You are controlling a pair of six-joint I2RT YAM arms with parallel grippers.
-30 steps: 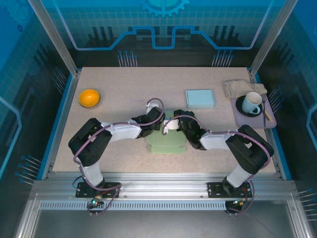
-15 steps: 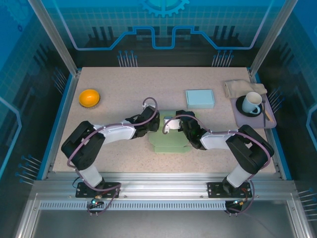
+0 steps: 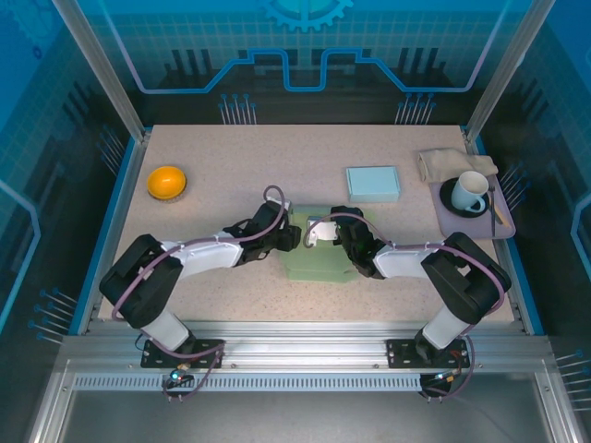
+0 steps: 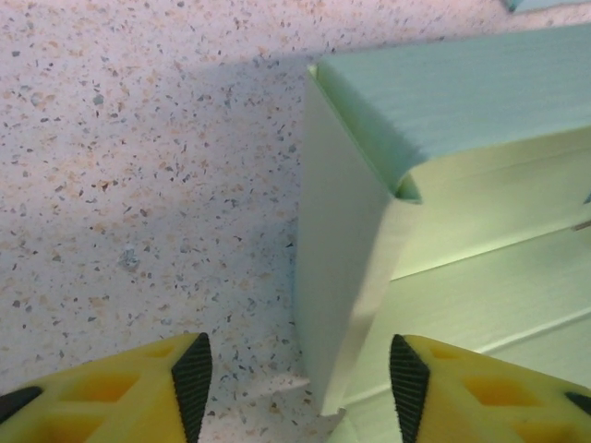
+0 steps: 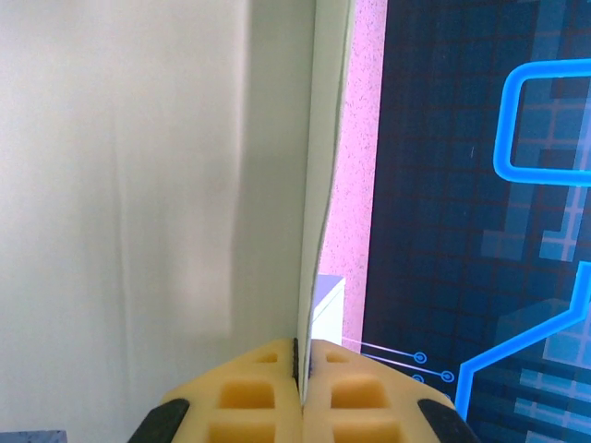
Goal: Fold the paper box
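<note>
The pale green paper box (image 3: 312, 262) lies partly folded at the table's middle. In the left wrist view its left side wall (image 4: 343, 268) stands upright, meeting the back wall (image 4: 462, 88) at a corner. My left gripper (image 4: 301, 380) is open at that wall's near end. Its dark pads (image 4: 192, 380) stand on either side of the wall without touching it. From above, the left gripper (image 3: 288, 236) sits at the box's left edge. My right gripper (image 5: 302, 355) is shut on a thin upright wall of the paper box (image 5: 319, 185), at the box's back edge (image 3: 325, 233).
An orange bowl (image 3: 167, 181) sits at the far left. A light blue flat box (image 3: 373, 183) lies behind the right gripper. At the right edge is a grey tray (image 3: 503, 226) with a white cup (image 3: 471, 190), and a folded cloth (image 3: 443, 161) lies behind it.
My left gripper has opened and let go of the box's left wall, and its arm has stretched lower and further left. The right gripper stays clamped on its wall.
</note>
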